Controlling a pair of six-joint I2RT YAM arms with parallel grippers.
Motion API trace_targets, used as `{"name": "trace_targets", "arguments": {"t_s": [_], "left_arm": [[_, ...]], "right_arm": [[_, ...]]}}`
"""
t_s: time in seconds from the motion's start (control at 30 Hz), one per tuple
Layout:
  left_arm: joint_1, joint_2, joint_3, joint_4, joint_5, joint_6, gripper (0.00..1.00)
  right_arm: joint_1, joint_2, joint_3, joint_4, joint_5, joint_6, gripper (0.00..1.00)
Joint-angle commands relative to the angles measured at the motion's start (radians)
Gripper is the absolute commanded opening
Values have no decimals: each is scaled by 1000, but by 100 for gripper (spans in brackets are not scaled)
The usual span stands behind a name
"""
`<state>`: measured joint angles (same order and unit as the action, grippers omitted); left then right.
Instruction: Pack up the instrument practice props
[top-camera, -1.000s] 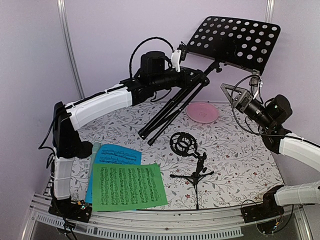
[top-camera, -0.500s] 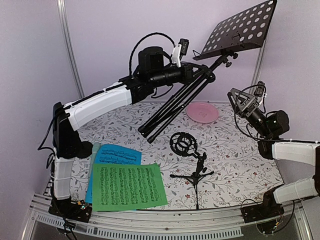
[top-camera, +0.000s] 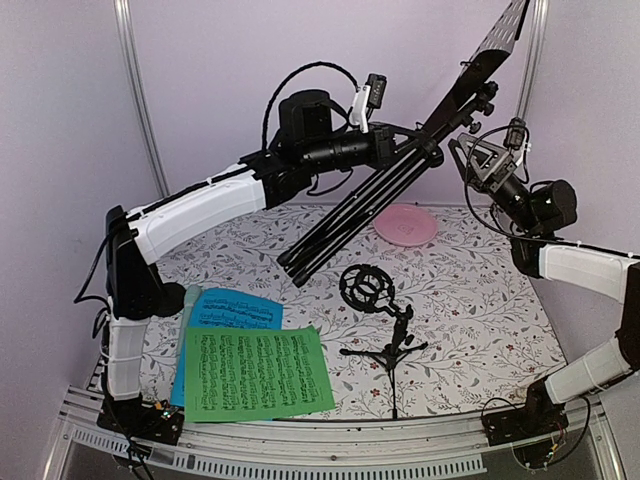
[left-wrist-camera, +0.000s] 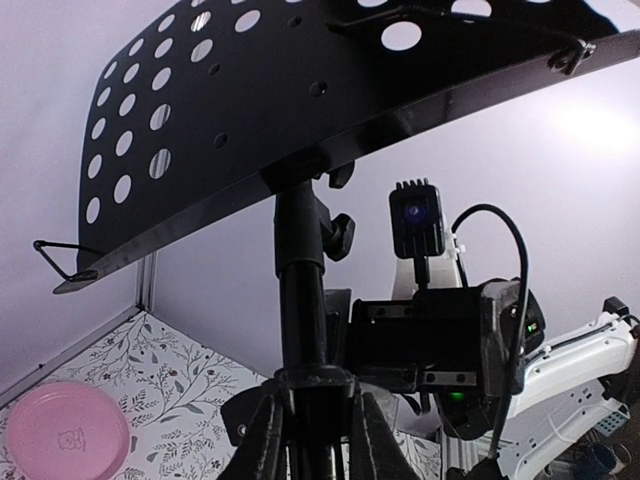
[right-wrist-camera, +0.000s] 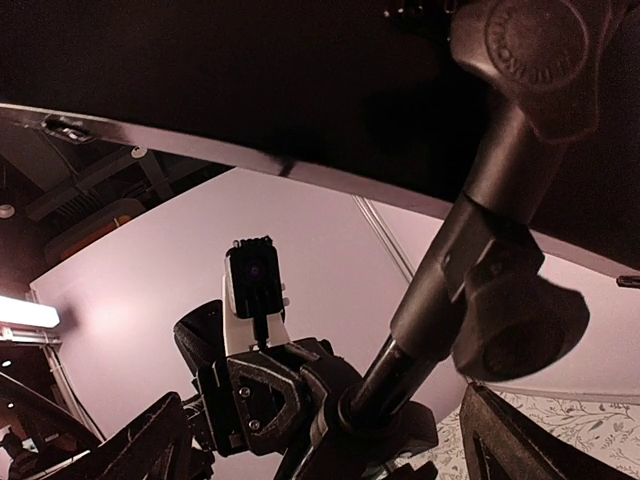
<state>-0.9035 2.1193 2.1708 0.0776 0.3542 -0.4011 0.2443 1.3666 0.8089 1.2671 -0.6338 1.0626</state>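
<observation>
- Far left, near edge of the table (top-camera: 480, 300): green sheet (top-camera: 258, 372) lies flat and overlaps the blue sheet (top-camera: 235, 308) behind it. Neither is packed yet.
- Left gripper (top-camera: 412, 152) is pinched on the pole (left-wrist-camera: 300, 300) of the music stand (top-camera: 345, 220), just above where the tripod legs gather (left wrist view shows its fingers (left-wrist-camera: 265, 440) hugging the pole on both sides).
- The stand hangs tilted in that grip, legs folded together and pointing down-left toward the table. We cannot tell if the feet touch it.
- Perforated rack (left-wrist-camera: 250, 90) is tipped steeply up at top right, not yet flat against the pole.
- Centre: mic support (top-camera: 385, 330) with an empty shock ring stands upright on its small tripod, well apart from both arms. We see only one support and no microphones.
- Pink plate (top-camera: 405, 224) sits behind it, beside the stand's legs in the top view (not a prop).
- Right gripper (top-camera: 470, 155) is spread wide, close to the pole just below the rack, holding nothing.
- Our read: early in the task. The stand looks half collapsed and everything else is left to do. No bag or box is in view.
</observation>
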Motion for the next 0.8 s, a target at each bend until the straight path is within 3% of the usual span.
{"name": "trace_targets", "arguments": {"t_s": [0.0, 0.17, 0.3, 0.57, 0.67, 0.73, 0.77], "left_arm": [[-26, -143, 52, 367, 0, 42, 0], [-33, -142, 51, 366, -6, 50, 0], [-38, -143, 49, 365, -10, 57, 0], [-43, -142, 51, 370, -6, 58, 0], [-44, -143, 51, 376, 2, 53, 0], [-47, -143, 54, 382, 9, 45, 0], [-49, -140, 56, 384, 14, 43, 0]], "right_arm": [[-7, -35, 42, -157, 52, -63, 94], [-43, -128, 18, -322, 101, -147, 88], [-108, -144, 34, -334, -1, -115, 86], [-148, -142, 49, -290, -70, 11, 68], [-148, -106, 72, -290, -87, 24, 72], [-148, -64, 99, -274, -128, 44, 87], [-146, -43, 111, -257, -144, 56, 89]]}}
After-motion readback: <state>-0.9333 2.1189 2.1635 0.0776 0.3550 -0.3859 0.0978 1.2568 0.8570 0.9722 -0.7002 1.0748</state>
